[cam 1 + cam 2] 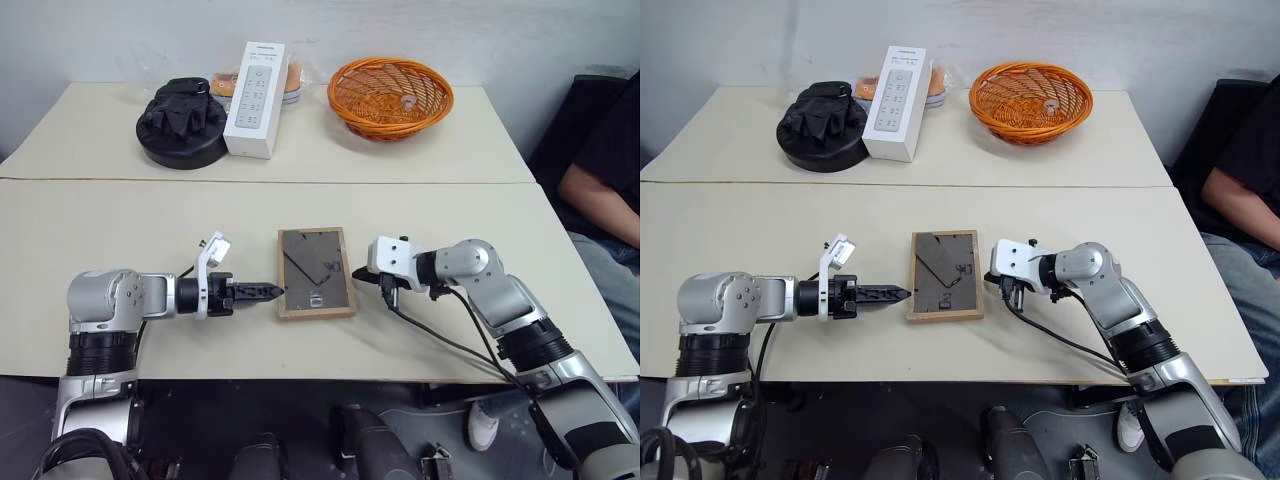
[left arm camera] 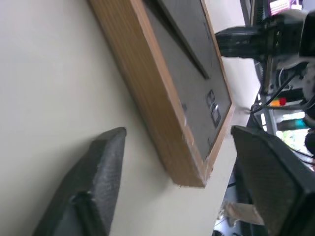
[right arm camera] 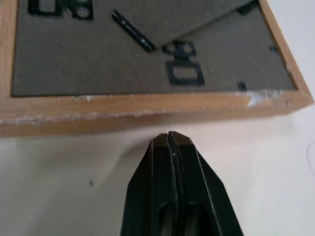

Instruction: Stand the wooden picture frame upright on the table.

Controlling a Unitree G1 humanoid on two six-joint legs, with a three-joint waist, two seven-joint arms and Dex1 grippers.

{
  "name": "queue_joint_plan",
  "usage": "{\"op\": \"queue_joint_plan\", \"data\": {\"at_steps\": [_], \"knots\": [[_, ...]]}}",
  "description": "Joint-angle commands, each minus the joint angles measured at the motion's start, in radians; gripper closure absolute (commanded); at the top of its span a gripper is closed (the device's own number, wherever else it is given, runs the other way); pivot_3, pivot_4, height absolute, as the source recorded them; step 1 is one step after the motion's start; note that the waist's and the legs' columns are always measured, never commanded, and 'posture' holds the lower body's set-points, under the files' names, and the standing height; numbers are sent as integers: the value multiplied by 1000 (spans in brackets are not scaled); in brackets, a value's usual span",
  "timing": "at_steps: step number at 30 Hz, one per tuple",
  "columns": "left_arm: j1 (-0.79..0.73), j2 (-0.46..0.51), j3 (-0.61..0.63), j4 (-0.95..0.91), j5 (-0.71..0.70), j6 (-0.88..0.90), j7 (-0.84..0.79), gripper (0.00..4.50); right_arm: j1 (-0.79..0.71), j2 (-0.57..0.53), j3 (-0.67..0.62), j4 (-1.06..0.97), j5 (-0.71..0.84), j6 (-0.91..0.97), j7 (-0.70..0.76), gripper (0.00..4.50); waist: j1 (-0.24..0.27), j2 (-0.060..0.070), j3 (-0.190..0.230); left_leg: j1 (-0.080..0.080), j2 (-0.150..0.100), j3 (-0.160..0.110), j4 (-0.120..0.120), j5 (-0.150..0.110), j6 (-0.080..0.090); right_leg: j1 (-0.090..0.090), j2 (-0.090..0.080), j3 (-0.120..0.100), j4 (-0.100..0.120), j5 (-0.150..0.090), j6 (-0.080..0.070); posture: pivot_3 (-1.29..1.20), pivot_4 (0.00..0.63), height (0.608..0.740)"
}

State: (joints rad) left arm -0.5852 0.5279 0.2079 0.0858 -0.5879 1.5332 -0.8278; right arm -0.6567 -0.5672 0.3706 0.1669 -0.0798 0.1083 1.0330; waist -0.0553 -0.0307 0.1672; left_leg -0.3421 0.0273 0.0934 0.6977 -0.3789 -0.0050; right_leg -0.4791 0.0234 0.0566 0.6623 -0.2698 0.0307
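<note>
The left gripper (image 2: 172, 172) is spread wide, its fingers straddling the near left corner of the wooden picture frame (image 1: 315, 272) without touching it. The right gripper (image 3: 172, 140) is pressed together, empty, just off the frame's right edge. The frame lies flat, grey back up, on the table (image 1: 120, 225) between them, near the front edge, with bare tabletop beyond.

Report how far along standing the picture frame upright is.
Nothing looks done yet: the wooden picture frame lies flat, back up, on the table, its stand folded flat. In hand: the left end effector is open, its fingers either side of a frame corner, and the shut right end effector points at the opposite edge, not gripping. Left: lift the frame and stand it upright.
</note>
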Motion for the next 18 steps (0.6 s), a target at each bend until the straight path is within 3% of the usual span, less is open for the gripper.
{"op": "queue_joint_plan", "data": {"at_steps": [1, 4, 9, 14, 18], "knots": [[4, -35, -41, -10, -13, 26, 49, 28, 7, 13, 7, -33, -18, -23, -9, 4500, 0, 0, 0, 1, 0, 0, 0, 0, 0, 1, 0, 0, 0, 0, 0, 0, 150, 740], [-28, -155, 9, 22, -9, 43, 128, 28, 11, 30, 14, -34, -31, -21, -26, 4500, 9, 2, -2, 5, 0, 0, 0, 0, 0, 4, -1, 0, -1, 0, 0, 0, 150, 740], [-44, -263, 87, -9, -51, 79, 197, 28, 27, 35, 6, -47, -39, -11, -34, 4500, 19, 2, -2, 7, -1, 0, 0, 0, 0, 8, -1, 0, -2, 0, 0, 0, 150, 740], [-44, -262, 116, -17, -91, 81, 237, 1174, 40, 24, 5, -50, -48, -16, -35, 4500, 18, 2, -2, 7, 0, -1, 0, 0, 0, 7, -1, 0, -2, 0, 0, 0, 150, 740], [-45, -222, 115, -8, -102, 81, 252, 1174, 36, 8, 2, -45, -50, -31, -23, 4500, 11, 2, -2, 7, 0, -1, 0, 0, -1, 7, -1, 0, -2, 0, 0, 0, 150, 740]]}}
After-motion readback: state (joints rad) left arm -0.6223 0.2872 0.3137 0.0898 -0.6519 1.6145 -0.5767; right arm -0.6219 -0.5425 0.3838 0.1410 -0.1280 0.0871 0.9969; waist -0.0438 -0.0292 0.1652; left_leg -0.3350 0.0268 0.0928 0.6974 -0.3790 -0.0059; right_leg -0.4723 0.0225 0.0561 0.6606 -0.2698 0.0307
